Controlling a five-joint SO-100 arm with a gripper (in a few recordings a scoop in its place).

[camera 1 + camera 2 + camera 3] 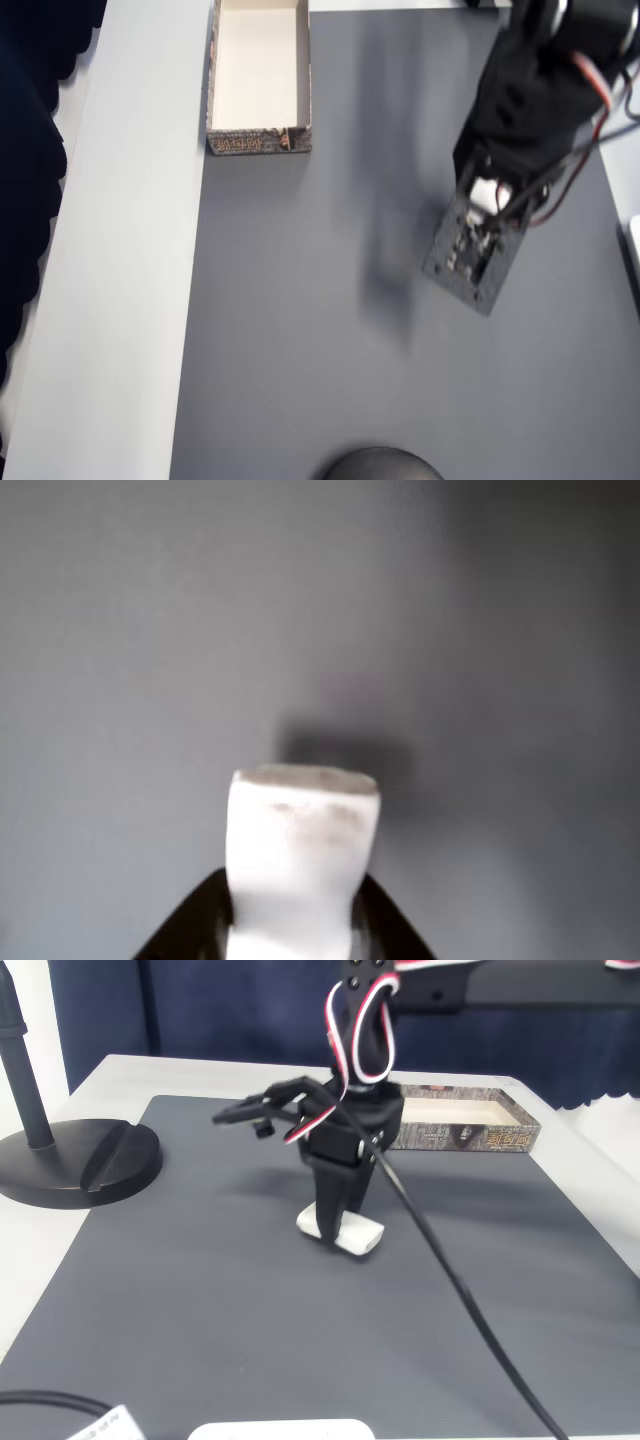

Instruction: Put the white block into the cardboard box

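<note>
1. Reaching steeply down from above in the fixed view, the black arm [352, 1135] is seen with its jaws [335, 1225] pointed at the mat, red and white wires looped along its upper part.
2. The jaws are clamped on the white block [340, 1231]; in the wrist view the white block [300, 855] is gripped between two dark fingers [190, 930], one on each side.
3. The block's ends are seen sticking out on both sides of the jaws, held up clear of the mat.
4. The cardboard box [259, 142] is seen well apart from the arm, at the top edge of the overhead view, its cream interior bare.
5. A dark grey mat [200, 1290] is laid over a pale desk [120, 300].
6. A black round stand base [75, 1165] is noted at the mat's left edge in the fixed view; a dark blue curtain [230, 1010] is hung behind the desk.
</note>
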